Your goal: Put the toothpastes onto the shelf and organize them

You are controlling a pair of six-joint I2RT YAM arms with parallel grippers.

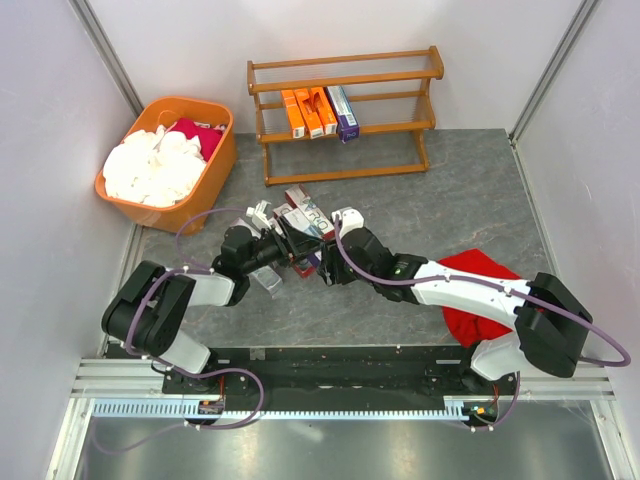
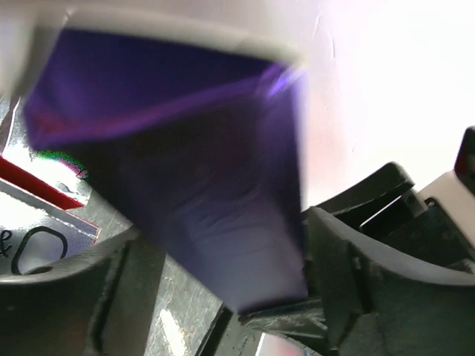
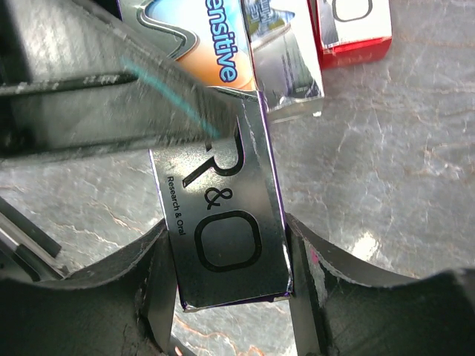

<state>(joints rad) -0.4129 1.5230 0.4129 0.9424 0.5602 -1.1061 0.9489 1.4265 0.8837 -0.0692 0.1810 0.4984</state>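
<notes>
In front of the shelf [image 1: 345,110], the right gripper [image 3: 226,252] clamps a silver-faced purple carton [image 3: 223,215] and the left gripper [image 2: 223,252] straddles the same carton [image 2: 185,170], grip unclear; 2 crowded grippers could tug it loose.

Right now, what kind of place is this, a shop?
Probably a robot test booth, not a shop: plain white walls, a left arm and right arm bolted to a metal rail, and one small wooden shelf on a grey table.
</notes>
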